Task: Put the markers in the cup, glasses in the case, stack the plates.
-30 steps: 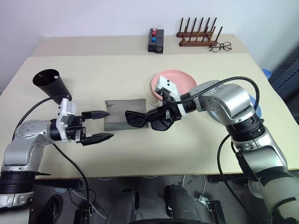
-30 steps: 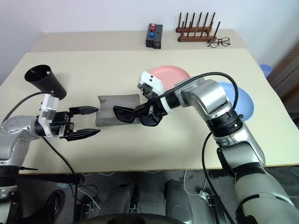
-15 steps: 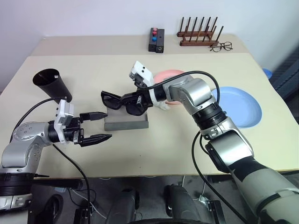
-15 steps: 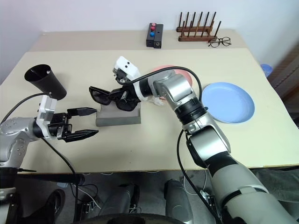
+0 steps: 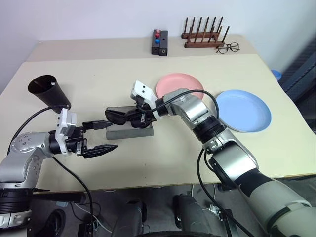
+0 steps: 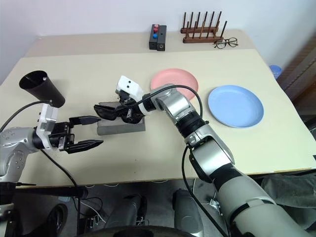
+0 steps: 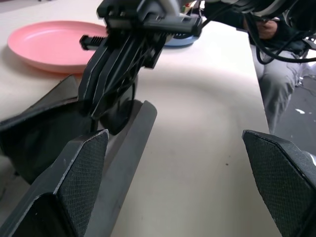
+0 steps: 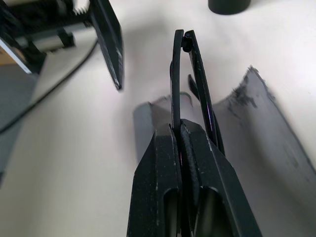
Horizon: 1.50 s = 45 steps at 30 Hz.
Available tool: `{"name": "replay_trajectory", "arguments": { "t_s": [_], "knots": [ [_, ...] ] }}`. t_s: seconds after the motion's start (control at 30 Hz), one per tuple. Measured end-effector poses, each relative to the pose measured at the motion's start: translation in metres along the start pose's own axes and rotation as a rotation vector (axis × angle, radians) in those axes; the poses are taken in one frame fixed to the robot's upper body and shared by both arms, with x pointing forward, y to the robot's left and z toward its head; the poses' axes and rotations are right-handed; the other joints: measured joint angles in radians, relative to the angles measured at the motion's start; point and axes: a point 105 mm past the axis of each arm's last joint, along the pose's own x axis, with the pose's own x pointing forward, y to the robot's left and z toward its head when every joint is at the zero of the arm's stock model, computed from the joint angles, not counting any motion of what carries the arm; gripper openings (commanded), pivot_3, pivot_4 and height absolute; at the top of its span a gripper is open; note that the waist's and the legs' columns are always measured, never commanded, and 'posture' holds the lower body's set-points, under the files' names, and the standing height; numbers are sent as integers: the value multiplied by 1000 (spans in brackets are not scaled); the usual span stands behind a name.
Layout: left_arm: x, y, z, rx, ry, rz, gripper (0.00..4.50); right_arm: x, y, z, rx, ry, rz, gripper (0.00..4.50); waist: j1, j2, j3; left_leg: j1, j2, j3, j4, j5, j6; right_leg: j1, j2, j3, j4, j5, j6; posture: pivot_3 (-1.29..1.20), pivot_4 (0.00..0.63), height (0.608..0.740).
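Right gripper [image 5: 134, 116]: clamped tight on the sunglasses [image 5: 123, 117], its two black fingers pinching the folded frame from above. The arm reaches across the table toward the robot's left.
Sunglasses: held in the air just over the grey case [image 5: 129, 131], lenses facing the left gripper. In the right wrist view the frame [image 8: 190, 84] stands on edge between the fingers, with the grey case spread out below it.
Grey case: lying flat on the table right under the right gripper and just beside the left gripper's fingertips. Its flap side, seen from the left wrist [image 7: 123, 153], runs as a grey edge next to the dark lenses.
Left gripper [image 5: 104, 136]: spread wide and holding nothing, pointing across at the case and the sunglasses. One finger [image 7: 74, 182] is close to the case's near end; the other is out over bare table.
Black cup [image 5: 48, 92]: beyond the left gripper on its outer side, standing upright with its mouth facing up. Whether anything is inside cannot be told.
Pink plate [image 5: 179, 85]: on the table behind the right forearm, past the gripper.
Blue plate [image 5: 244, 109]: beside the pink plate, farther to the robot's right, apart from it and well away from both grippers.
Black box [image 5: 159, 42]: at the far edge of the table, with red and blue caps on top.
Wooden rack [image 5: 202, 35]: at the far edge, with thin clear spectacles [image 5: 227, 48] lying just beside it.
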Motion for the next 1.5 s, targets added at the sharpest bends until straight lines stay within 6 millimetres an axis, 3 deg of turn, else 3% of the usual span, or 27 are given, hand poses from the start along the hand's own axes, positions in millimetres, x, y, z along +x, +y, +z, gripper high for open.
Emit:
{"name": "replay_trajectory", "arguments": {
  "t_s": [0.17,0.3,0.67,0.77,1.03,1.5],
  "knots": [
    [0,0,1,-2,-6,1,4500,5,2,-2,-33,3,4,15,1,0,0,0,0,0,0,0,0,0,0,0,0,0,0,0,150,740],
    [0,0,1,-3,-9,2,4500,10,10,-20,-30,31,30,15,3,0,0,0,0,0,0,0,0,0,0,0,0,0,0,0,150,740],
    [0,-1,-2,-14,-6,14,4500,15,20,-18,-43,40,78,15,1,0,0,0,0,0,0,0,-1,0,1,0,0,0,0,0,150,740],
    [-1,-1,-1,-8,-7,22,4500,20,22,-22,-8,52,106,870,1,0,0,0,0,0,0,0,-1,0,1,0,0,0,0,0,150,740],
    [-1,-1,-3,-13,-5,33,4500,23,19,-28,-4,76,94,4462,1,0,0,0,0,0,0,0,-1,0,1,0,0,0,-1,0,150,740],
    [-1,2,1,0,-11,36,4500,19,15,-21,-38,72,89,4462,1,0,0,0,0,0,0,0,-1,0,2,0,0,0,-1,0,150,740]
  ]
}}
